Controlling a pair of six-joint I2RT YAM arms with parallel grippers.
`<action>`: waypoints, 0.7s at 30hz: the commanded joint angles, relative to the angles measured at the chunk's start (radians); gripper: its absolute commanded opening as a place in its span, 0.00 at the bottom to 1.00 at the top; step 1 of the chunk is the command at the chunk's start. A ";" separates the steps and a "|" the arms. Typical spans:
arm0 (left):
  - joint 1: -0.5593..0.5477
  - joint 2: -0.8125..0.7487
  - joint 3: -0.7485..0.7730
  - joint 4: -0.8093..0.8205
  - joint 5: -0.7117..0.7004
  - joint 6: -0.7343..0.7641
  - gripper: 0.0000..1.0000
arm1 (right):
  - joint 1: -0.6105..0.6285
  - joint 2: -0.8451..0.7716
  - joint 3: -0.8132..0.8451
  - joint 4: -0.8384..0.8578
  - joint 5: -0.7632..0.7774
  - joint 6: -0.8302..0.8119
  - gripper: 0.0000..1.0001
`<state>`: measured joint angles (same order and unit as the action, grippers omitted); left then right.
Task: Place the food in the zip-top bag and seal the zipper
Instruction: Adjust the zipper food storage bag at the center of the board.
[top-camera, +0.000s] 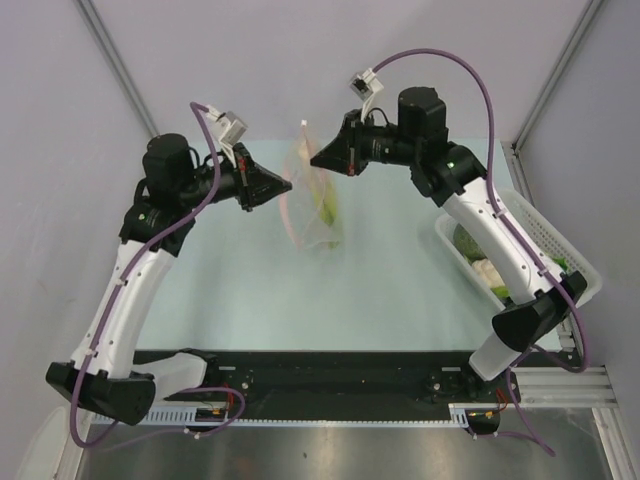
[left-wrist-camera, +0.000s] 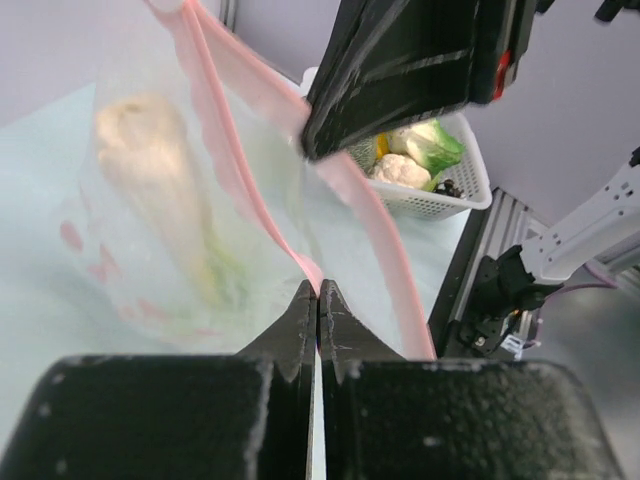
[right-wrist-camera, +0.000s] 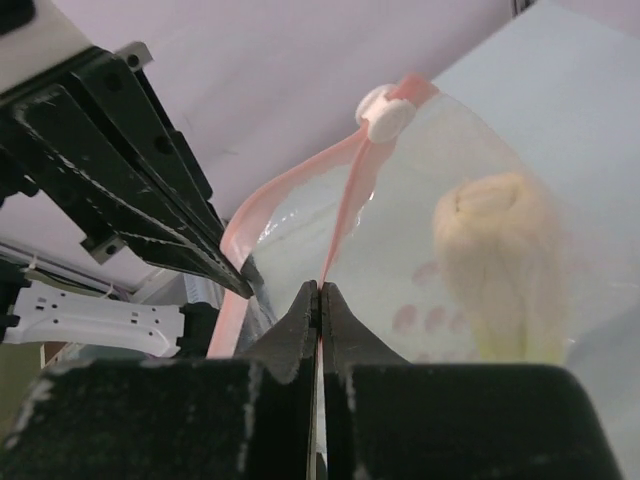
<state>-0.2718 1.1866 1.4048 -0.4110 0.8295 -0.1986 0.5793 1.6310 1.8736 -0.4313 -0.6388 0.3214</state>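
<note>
Left wrist view: shows the left gripper (left-wrist-camera: 318, 292) pinched tight, fingertips together on the pink-red zipper (left-wrist-camera: 232, 175) partway along the strip. Right wrist view: shows the right gripper (right-wrist-camera: 320, 292) likewise clamped flat on the same strip. Confirms in both close views a grip on the mouth edge only, not on the bag's body. Cannot be judged from the top external view, with fingertips and plastic merging there.

Reveals in the right wrist view a white slider (right-wrist-camera: 385, 112) at the upper end of the zipper. Reveals in the left wrist view two pink bands diverging downward from the top. Also shows there the white latticed basket (left-wrist-camera: 455, 205), with a green-white piece (left-wrist-camera: 432, 145), a pale white piece (left-wrist-camera: 398, 170) and a dark grape bunch (left-wrist-camera: 448, 186) inside.

Top external view: gives the arm pose. Both arms raised, elbows outward, wrists turned inward, grippers nearly tip to tip over the far half of the table (top-camera: 250, 290).

Zip-top bag (top-camera: 315, 215): suspended between the two grippers. Contact between its bottom and the table: cannot be told. Crinkly, clear, with faint pink dots. Holds the leek (left-wrist-camera: 160, 190), pale end uppermost, green end lower.
</note>
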 joint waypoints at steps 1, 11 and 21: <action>0.005 -0.019 0.008 -0.060 -0.058 0.064 0.00 | 0.005 -0.005 0.079 0.028 0.001 0.012 0.00; -0.017 -0.058 -0.011 -0.018 -0.206 0.028 0.00 | 0.093 -0.009 0.110 0.011 0.052 -0.071 0.00; 0.033 -0.096 -0.006 0.039 -0.060 -0.157 0.00 | 0.076 -0.049 0.064 0.097 -0.036 0.016 0.00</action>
<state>-0.2489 1.3201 1.4075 -0.6033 0.7620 -0.2333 0.6140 1.7084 1.9186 -0.4999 -0.6369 0.2947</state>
